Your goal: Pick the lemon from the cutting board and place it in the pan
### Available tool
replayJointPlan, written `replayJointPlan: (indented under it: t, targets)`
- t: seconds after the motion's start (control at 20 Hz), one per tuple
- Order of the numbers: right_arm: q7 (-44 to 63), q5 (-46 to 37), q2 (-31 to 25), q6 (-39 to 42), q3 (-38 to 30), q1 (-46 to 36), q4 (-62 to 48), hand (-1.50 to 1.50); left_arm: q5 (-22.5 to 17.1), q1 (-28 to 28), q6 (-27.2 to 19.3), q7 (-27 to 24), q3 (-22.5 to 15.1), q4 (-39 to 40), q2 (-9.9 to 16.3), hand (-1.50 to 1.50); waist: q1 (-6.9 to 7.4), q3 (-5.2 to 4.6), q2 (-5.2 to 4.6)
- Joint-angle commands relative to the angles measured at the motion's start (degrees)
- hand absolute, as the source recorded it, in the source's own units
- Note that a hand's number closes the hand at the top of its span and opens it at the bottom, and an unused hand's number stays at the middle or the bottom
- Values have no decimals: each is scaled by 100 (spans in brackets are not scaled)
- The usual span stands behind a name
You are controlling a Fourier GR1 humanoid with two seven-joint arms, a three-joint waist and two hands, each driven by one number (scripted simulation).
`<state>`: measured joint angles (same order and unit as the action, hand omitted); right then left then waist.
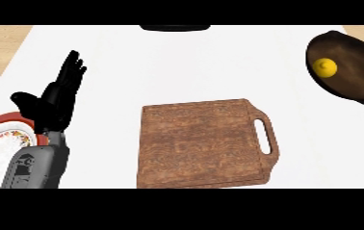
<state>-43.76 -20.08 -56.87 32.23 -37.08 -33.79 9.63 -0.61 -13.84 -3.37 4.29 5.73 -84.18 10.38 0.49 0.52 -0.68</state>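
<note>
The yellow lemon (326, 67) lies inside the dark brown pan (347, 75) at the right edge of the head view. The brown wooden cutting board (202, 142) with a handle slot on its right side lies in the middle of the white counter, with nothing on it. My left hand (55, 99) rests open at the left, fingers straight and pointing up, well away from both the board and the pan. My right hand does not show in this view.
A plate with a red rim (14, 130) sits at the left edge, partly behind my left forearm. A dark object (175, 27) lies at the counter's far edge. A strip of wooden surface (13, 39) shows at the upper left.
</note>
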Motion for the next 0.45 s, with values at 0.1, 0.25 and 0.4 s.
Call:
replayJointPlan:
  t: [0.1, 0.25, 0.4]
  targets:
    - [-1042, 170, -304, 1646, 5, 612, 137, -150, 83, 157, -59, -87, 16, 26, 8, 0, -90, -2, 40]
    - [-1043, 246, -321, 1639, 44, 803, 276, -150, 29, 201, -11, 35, -18, -183, 5, 0, -55, -5, 62]
    - [-993, 261, -292, 1461, 151, 774, 483, -150, -42, 155, 107, -291, 103, 256, 43, 0, -48, -13, 11]
